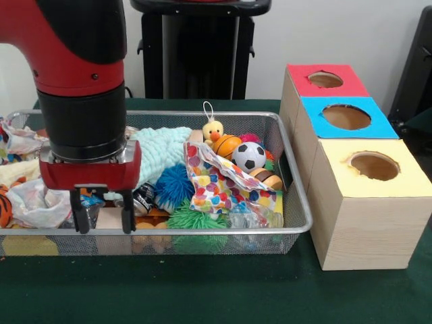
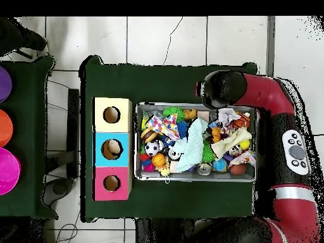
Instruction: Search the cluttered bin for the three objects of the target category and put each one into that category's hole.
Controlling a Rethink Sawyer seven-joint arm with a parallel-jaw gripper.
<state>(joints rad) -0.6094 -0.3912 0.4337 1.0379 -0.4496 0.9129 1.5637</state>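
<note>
The green counter (image 1: 216,290) is shown carrying the wire-mesh bin (image 1: 297,202), heaped with balls, cloths and toys, beside three wooden boxes (image 1: 364,202) whose red, blue and yellow tops each bear a round hole. The red and black arm (image 1: 81,74) is lowered over the bin's end farthest from the boxes. Its hand (image 1: 103,219) is seen with fingers apart and nothing between them, just beside a crinkly printed plastic bag (image 1: 37,202) lying at that end.
</note>
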